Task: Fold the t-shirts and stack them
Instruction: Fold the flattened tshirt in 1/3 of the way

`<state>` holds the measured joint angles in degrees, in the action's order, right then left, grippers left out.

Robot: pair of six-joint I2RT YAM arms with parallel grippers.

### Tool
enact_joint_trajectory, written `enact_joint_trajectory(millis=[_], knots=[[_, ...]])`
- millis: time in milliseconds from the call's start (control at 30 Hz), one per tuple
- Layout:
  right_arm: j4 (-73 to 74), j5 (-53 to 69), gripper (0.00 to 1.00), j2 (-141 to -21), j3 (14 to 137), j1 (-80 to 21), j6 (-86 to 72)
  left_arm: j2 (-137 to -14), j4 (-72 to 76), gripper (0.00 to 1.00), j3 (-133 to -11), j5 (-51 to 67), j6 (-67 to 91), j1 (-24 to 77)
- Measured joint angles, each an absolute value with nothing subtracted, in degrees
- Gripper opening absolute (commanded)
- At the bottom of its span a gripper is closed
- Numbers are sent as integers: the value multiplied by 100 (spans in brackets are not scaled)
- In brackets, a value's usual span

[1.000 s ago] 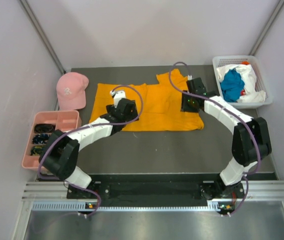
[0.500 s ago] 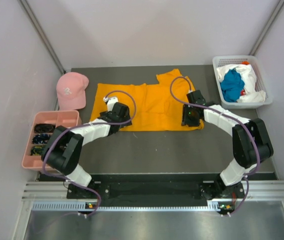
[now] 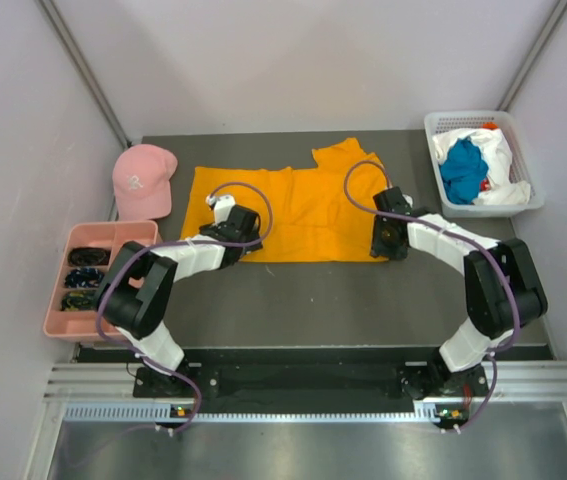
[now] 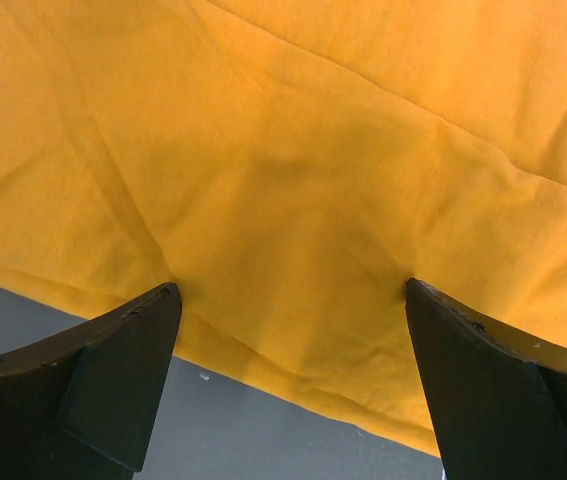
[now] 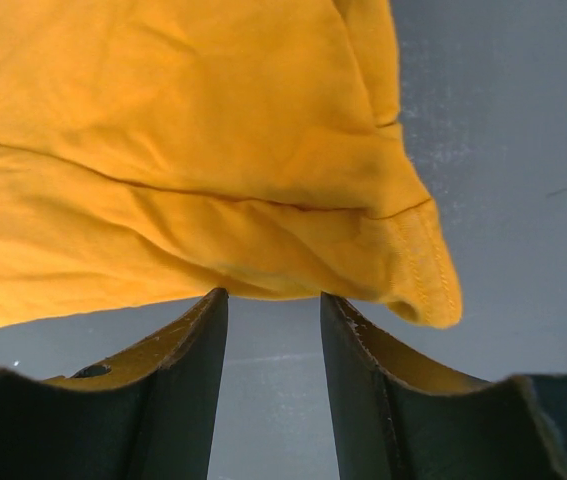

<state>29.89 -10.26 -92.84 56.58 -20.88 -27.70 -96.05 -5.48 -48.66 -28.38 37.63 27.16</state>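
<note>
An orange-yellow t-shirt [image 3: 298, 205] lies spread flat across the middle of the table. My left gripper [image 3: 238, 234] hovers over its near hem on the left side. In the left wrist view this gripper [image 4: 291, 290] is wide open, with both fingertips [image 4: 163, 300] resting on the orange cloth [image 4: 293, 150] just inside the hem. My right gripper [image 3: 385, 238] is at the shirt's near right corner. In the right wrist view it [image 5: 273, 297] stands partly open; the hem [image 5: 263, 270] lies just at its tips and only bare table shows between the fingers. A teal t-shirt [image 3: 461, 170] and a white t-shirt [image 3: 498, 150] lie bunched in a basket.
The white basket [image 3: 441, 122] stands at the far right corner. A pink cap [image 3: 141, 180] lies left of the orange shirt, and a pink compartment tray [image 3: 113, 238] with dark small items sits at the left edge. Grey walls close in both sides.
Both grippers have drawn back toward the near side, from over the shirt's body to its near hem. The right one now sits at the near right corner. The shirt lies as before.
</note>
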Motion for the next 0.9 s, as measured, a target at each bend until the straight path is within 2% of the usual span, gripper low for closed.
enact_joint_trajectory(millis=[367,900], knots=[[3024,-1481,43,-9526,5623,-2036,-3009,-9605,-499,99,-4866,-2825,3787,2670],[3277,-1435,41,-9974,6163,-1570,-3173,-9583,-419,99,-4814,-2827,3787,2578]])
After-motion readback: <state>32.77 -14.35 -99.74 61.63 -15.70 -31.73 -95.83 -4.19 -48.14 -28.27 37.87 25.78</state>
